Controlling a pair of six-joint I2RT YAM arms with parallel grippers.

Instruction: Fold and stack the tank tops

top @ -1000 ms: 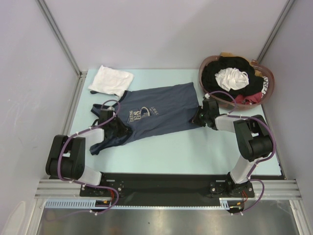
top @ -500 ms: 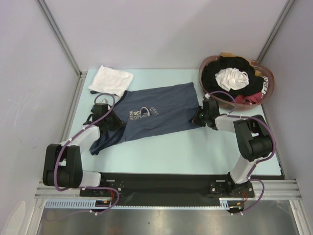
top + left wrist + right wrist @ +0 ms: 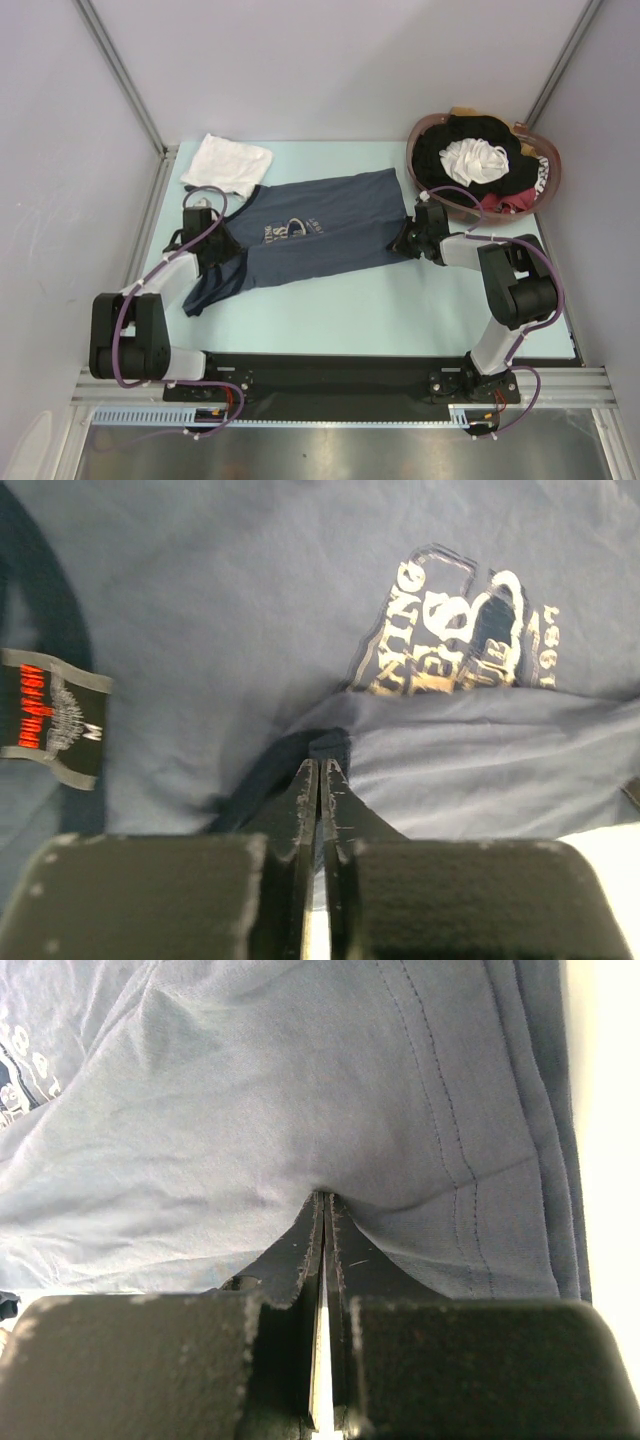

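The pale green tabletop (image 3: 380, 300) carries a grey-blue tank top (image 3: 310, 235) spread across its middle, a white top (image 3: 228, 163) far left, and a clothes basket (image 3: 556, 172) far right.

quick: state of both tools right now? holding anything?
Left tool: closed, pinching a fold of the blue tank top near its strap end.
Right tool: closed, pinching the same top near its hem.

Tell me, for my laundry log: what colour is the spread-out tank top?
Slate blue, with a pale chest print; top view shows the tank top best.
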